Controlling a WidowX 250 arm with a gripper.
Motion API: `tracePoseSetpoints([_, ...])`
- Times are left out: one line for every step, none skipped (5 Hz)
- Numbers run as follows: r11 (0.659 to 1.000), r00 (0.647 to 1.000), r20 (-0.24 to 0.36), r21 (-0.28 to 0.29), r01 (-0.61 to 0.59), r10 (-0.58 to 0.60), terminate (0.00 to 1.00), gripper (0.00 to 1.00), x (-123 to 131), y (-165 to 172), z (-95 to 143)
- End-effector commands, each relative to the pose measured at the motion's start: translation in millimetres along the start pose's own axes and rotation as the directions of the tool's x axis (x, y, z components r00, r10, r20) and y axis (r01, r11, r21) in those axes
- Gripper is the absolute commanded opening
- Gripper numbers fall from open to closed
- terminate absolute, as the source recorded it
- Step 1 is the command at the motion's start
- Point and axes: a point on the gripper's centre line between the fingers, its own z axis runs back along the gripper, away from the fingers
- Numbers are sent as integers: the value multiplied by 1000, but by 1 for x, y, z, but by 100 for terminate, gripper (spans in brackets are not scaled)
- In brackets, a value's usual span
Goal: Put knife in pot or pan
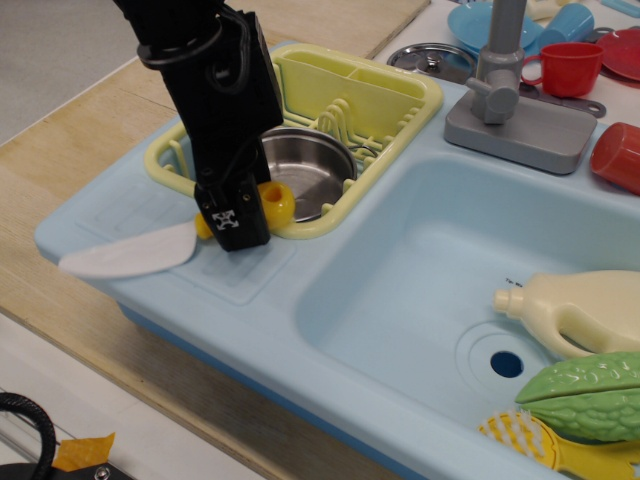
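Observation:
The knife has a broad white blade (pixel 130 253) and a yellow handle (pixel 276 203) with a hole. My black gripper (pixel 232 228) is shut on the handle at its middle. The blade points left over the front left edge of the blue sink unit (pixel 260 290), and the handle end reaches the near rim of the yellow dish rack (pixel 400 100). The shiny steel pot (pixel 310 172) stands in the rack, just behind and to the right of my gripper. My arm hides the pot's left side.
The grey faucet (pixel 510 95) stands at the back right. Behind it are a steel lid (pixel 430 58), red cups (pixel 568 68) and a blue plate (pixel 480 22). In the basin lie a cream bottle (pixel 580 310), a green vegetable (pixel 590 395) and a yellow brush (pixel 530 435).

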Motion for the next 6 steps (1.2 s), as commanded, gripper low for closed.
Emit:
tracePoseSetpoints([1000, 996, -85, 14, -16, 17, 0, 0, 7, 9, 8])
tracePoseSetpoints([999, 986, -165, 46, -24, 31, 0, 0, 21, 30, 25])
tracePoseSetpoints([999, 978, -206, 53, 12, -1, 0, 0, 40, 54, 33])
tracePoseSetpoints([997, 980, -194, 68, 46, -32, 0, 0, 50, 68, 29])
tracePoseSetpoints([998, 984, -174, 59, 36, -26, 0, 0, 50, 73, 18])
tracePoseSetpoints([998, 984, -174, 59, 36, -26, 0, 100, 50, 73, 18])
